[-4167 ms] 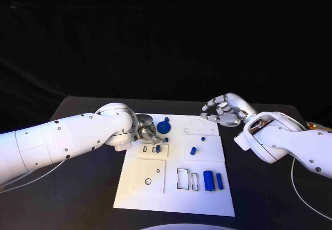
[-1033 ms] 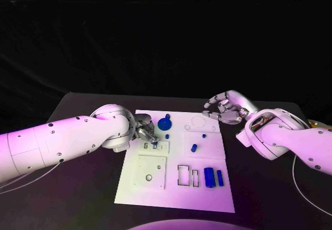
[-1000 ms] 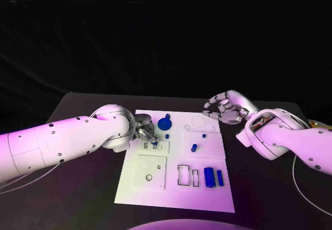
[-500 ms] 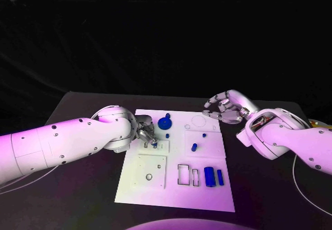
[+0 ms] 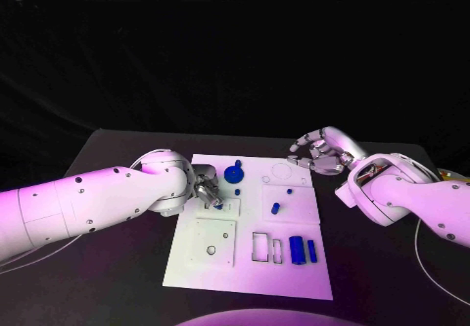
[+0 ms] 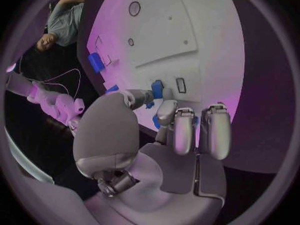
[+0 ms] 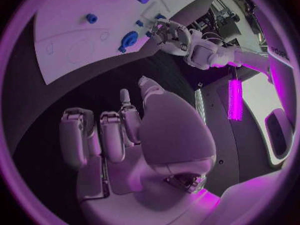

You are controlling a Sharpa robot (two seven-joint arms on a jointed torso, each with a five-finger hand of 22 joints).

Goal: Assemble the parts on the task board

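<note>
1. Left hand (image 5: 206,188) still pinching a small blue part (image 6: 157,89) at its fingertips, pressed onto the task board (image 5: 221,272); barely moved.
2. Right hand (image 5: 318,154) unchanged: curled, holding nothing, hovering beside the board's far corner.

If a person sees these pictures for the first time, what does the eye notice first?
First the white task board in the middle of the black table, with blue parts on it, two of them lying near its right edge. Then the left hand, its fingertips down on a small blue part at the board's left side, and the right hand, raised beside the far right corner.
</note>
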